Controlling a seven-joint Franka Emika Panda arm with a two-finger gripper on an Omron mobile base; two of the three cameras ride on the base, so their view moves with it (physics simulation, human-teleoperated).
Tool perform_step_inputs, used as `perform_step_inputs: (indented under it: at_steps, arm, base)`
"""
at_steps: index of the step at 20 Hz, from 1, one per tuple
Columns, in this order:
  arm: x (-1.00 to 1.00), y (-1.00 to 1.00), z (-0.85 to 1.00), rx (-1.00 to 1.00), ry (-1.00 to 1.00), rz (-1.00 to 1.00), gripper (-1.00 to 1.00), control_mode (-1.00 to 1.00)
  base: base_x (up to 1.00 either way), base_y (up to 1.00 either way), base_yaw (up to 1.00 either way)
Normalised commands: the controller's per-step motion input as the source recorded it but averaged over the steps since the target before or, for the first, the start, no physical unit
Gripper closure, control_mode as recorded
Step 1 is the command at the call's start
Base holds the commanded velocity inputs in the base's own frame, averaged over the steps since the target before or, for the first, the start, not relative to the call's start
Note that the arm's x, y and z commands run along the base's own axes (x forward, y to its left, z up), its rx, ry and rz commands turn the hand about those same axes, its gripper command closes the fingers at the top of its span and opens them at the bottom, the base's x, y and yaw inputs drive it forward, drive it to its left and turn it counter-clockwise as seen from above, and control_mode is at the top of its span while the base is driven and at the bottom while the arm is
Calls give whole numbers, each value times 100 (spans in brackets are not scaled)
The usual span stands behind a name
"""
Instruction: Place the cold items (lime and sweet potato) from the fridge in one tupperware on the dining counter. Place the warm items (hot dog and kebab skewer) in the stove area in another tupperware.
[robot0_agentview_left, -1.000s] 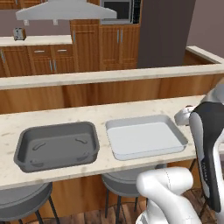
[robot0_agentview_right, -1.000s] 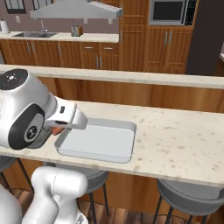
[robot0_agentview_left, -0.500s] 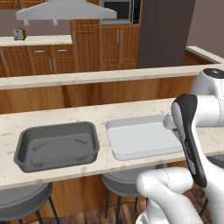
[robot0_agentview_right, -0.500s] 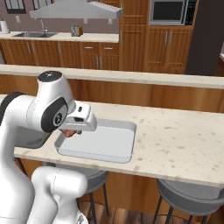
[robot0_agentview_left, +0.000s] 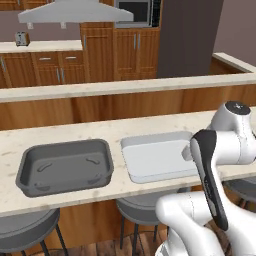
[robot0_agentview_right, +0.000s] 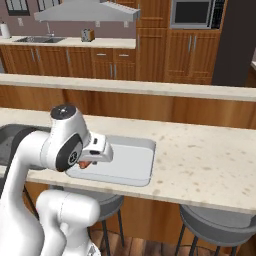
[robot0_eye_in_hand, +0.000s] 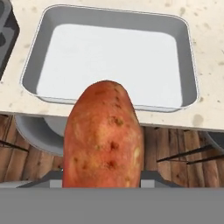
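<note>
My tool (robot0_agentview_right: 86, 161) is squeezed tight on the sweet potato (robot0_eye_in_hand: 103, 135). The potato sticks out past the tool's tip, pointing at the light tupperware (robot0_eye_in_hand: 188, 52) just ahead. I hold it by one end, I think, so the long part can go in first.

The tool hangs past the near edge of the counter (robot0_agentview_right: 210, 160) — not over the tub yet. Under the potato I see wood floor and a stool (robot0_eye_in_hand: 37, 131). The tub ahead of the tool has nothing in it, so the lime is not there.

To one side of the light tub sits a dark tupperware (robot0_agentview_left: 65, 165), near but not touching. Two tubs make sense to me — one for cold food, one for warm. I guess the light one is my cold tub.

Next I think I must push the tool forward over the tub wall, then let go low, so the round potato does not roll off.

I can read no words or labels anywhere.
</note>
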Motion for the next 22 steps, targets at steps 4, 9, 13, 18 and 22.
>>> perform_step_inputs:
  at_steps: [4,9,13,18,22]
  arm:
    - [59,-11,-15,0,32,26,100,-100]
    - [72,-20,-30,0,19,43,100,-100]
    - [59,-17,-36,0,6,40,100,-100]
    - [24,-2,-51,-2,-2,33,100,-100]
    - [48,0,-42,0,2,25,100,-100]
  base:
    - [0,0,0]
    - [0,0,0]
    - [0,0,0]
    - [0,0,0]
    - [0,0,0]
